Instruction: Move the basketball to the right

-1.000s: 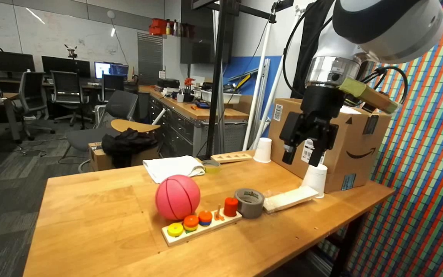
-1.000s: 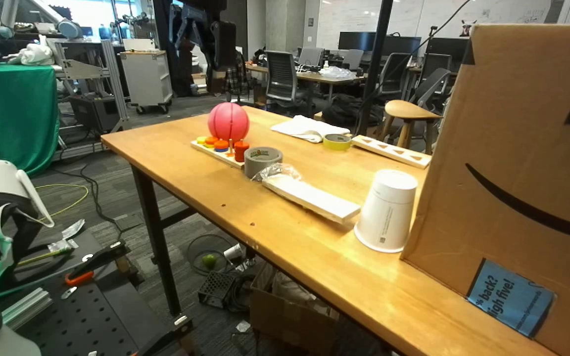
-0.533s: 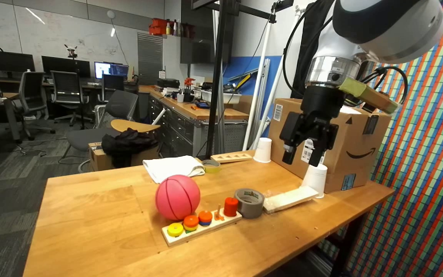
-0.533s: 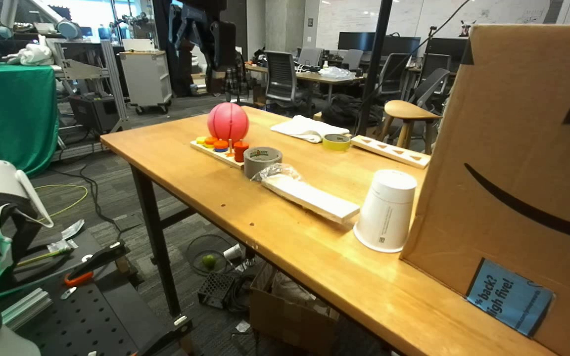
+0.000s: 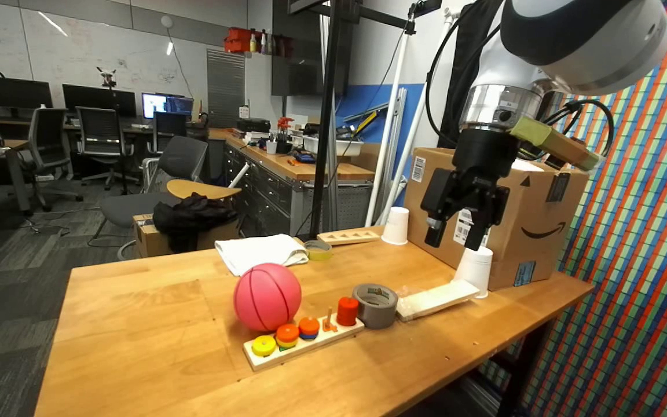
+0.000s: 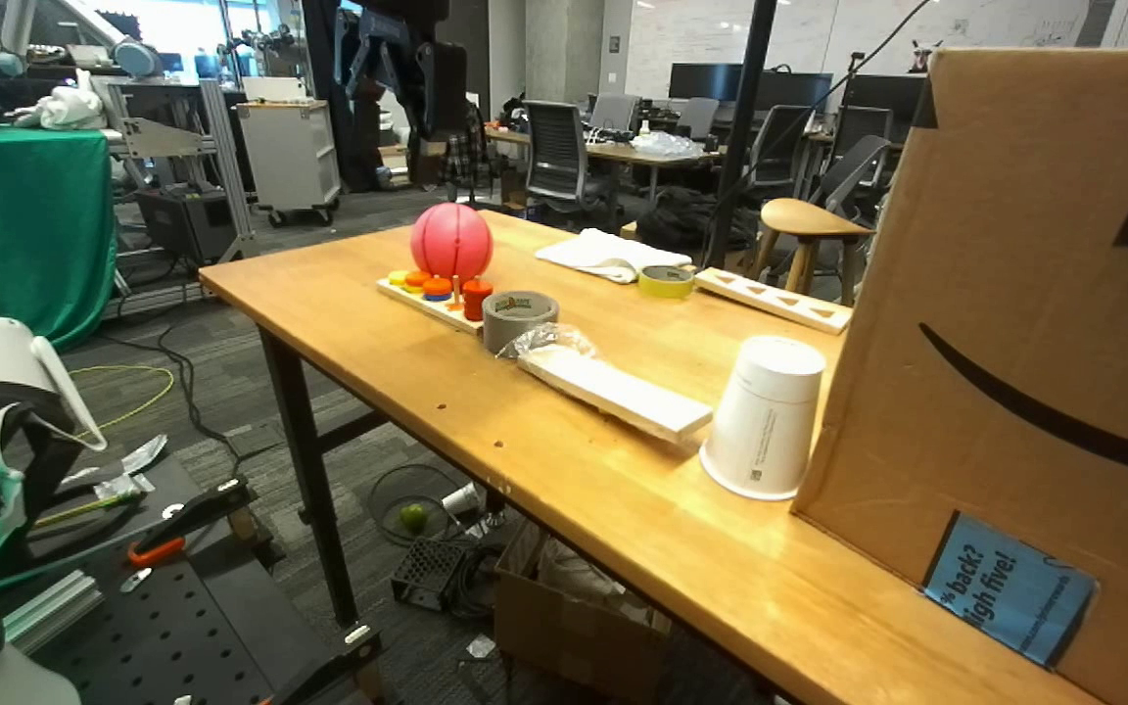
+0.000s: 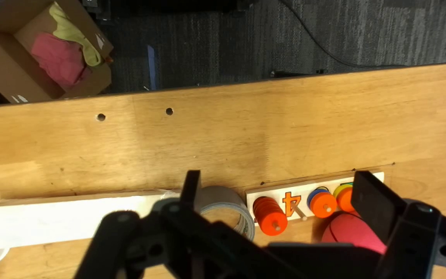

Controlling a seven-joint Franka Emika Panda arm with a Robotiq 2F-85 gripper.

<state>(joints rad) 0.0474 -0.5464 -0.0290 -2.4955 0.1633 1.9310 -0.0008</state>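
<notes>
The basketball is a pink ball with dark seams (image 5: 267, 297) resting on the wooden table behind the peg board; it also shows in an exterior view (image 6: 451, 243). In the wrist view, part of the ball (image 7: 352, 232) shows at the lower right, partly hidden by a finger. My gripper (image 5: 454, 238) is open and empty, high above the table, not far from the ball and away from the cardboard box. In an exterior view, the gripper (image 6: 424, 147) hangs at the top. In the wrist view, its fingers (image 7: 277, 186) are spread wide with nothing between them.
A peg board with coloured rings (image 5: 304, 341) lies in front of the ball, beside grey tape (image 5: 375, 306). A white-topped wooden board (image 5: 438, 299), white cups (image 5: 475, 272) and a large cardboard box (image 5: 524, 231) stand further right. A white cloth (image 5: 261, 253) and yellow tape (image 5: 318, 250) lie behind.
</notes>
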